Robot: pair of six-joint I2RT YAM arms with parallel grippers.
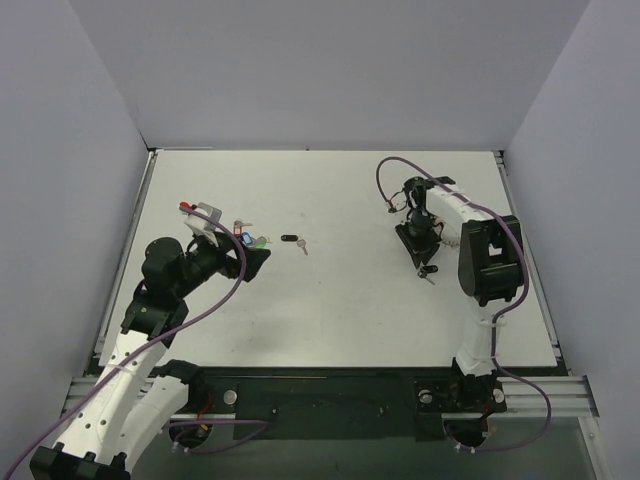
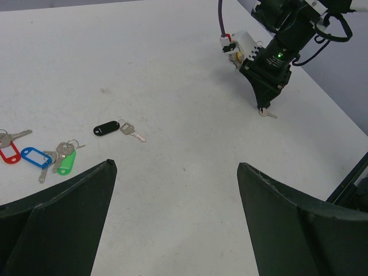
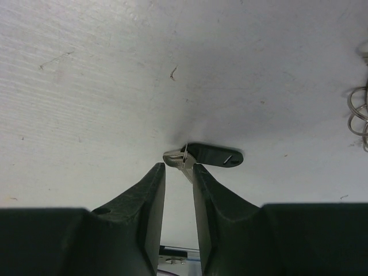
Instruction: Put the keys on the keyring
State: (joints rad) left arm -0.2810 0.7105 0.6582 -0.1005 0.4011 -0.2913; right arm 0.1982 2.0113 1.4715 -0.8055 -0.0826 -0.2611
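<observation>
Our right gripper (image 3: 177,168) is nose-down on the table (image 3: 86,86), fingers narrow around the blade of a black-tagged key (image 3: 214,155); we can't tell if they're actually pinching it; loops of the keyring (image 3: 357,112) lie nearby at the wrist view's right edge. Our left gripper (image 2: 175,213) hangs with fingers spread wide; just ahead lie another black key (image 2: 107,127) and keys with a red tag (image 2: 8,155), blue tag (image 2: 35,156) and green tag (image 2: 67,163)
</observation>
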